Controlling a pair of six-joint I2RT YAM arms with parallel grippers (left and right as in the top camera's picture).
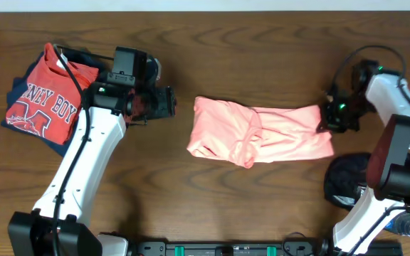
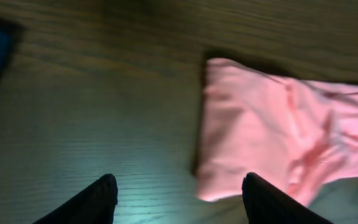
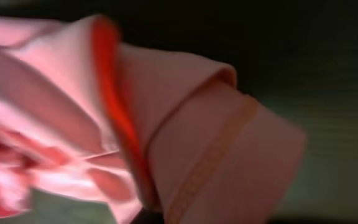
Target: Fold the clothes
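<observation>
The salmon-pink T-shirt [image 1: 258,134] lies in the middle of the table, bunched into a long band running left to right. My left gripper [image 1: 169,103] hovers just left of the shirt's left end. In the left wrist view its fingers [image 2: 179,193] are wide open and empty over bare wood, with the shirt [image 2: 272,130] to the right of them. My right gripper [image 1: 331,117] is at the shirt's right end. The right wrist view is filled with pink fabric and a hem [image 3: 185,124] drawn up close, and the fingers are almost hidden beneath it.
A red shirt with white "BOY" lettering [image 1: 45,99] lies on dark garments at the far left. A black garment [image 1: 347,178] lies at the right front by the right arm's base. Wood table [image 1: 212,57] all round.
</observation>
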